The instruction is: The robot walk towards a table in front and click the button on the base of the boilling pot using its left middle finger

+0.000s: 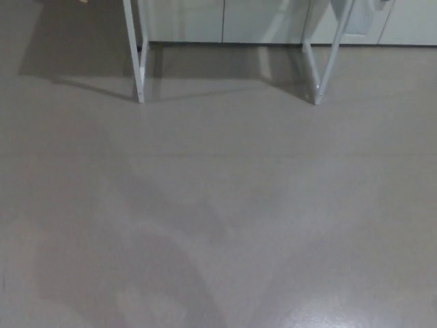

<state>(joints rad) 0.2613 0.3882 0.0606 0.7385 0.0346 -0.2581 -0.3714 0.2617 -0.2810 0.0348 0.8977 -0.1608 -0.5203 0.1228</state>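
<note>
Only the lower part of a table shows, at the top of the head view: a white left leg [136, 55] and a white right leg [326, 58] standing on the grey floor [218, 205]. The tabletop, the boiling pot and its button are out of the picture. Neither of my hands shows.
Pale cabinet fronts [225, 20] run along the wall behind the table legs. A white object [355, 17] hangs by the right leg at the top edge. Grey floor with soft shadows stretches from the bottom edge up to the legs.
</note>
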